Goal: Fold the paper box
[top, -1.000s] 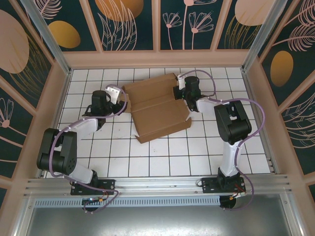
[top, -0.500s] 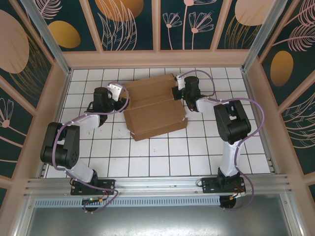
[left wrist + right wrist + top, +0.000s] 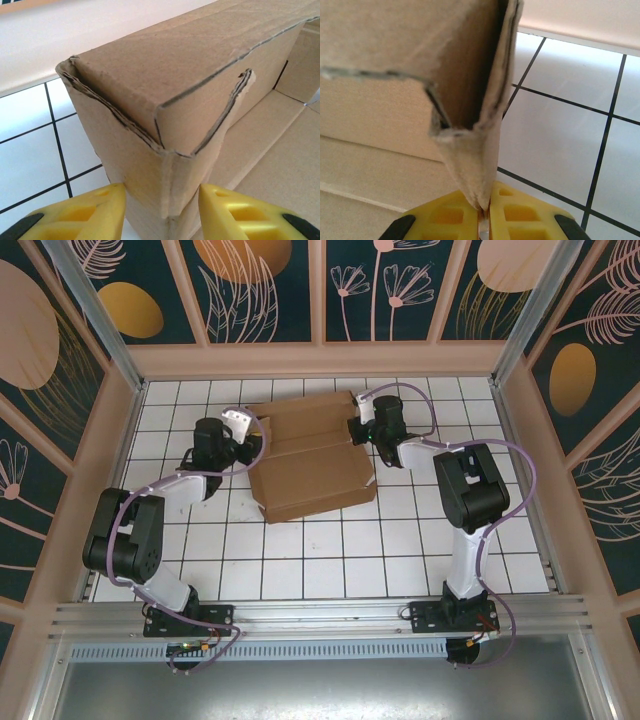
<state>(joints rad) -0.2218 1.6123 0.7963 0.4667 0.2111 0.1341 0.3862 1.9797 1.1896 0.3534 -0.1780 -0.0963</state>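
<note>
Paper box [image 3: 310,455] sits partly folded toward the far side of the table [image 3: 400,550], left end effector [image 3: 162,210] half-open, clasping its corner wall, right end effector [image 3: 485,212] nearly closed, pinching a flap edge.

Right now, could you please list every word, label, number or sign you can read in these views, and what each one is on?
No readable text in any view.
The paper box is plain brown cardboard, with no print on the faces that show.
The wall panels carry flower and leaf drawings, no words.
The white floor tiles are unmarked.
</note>
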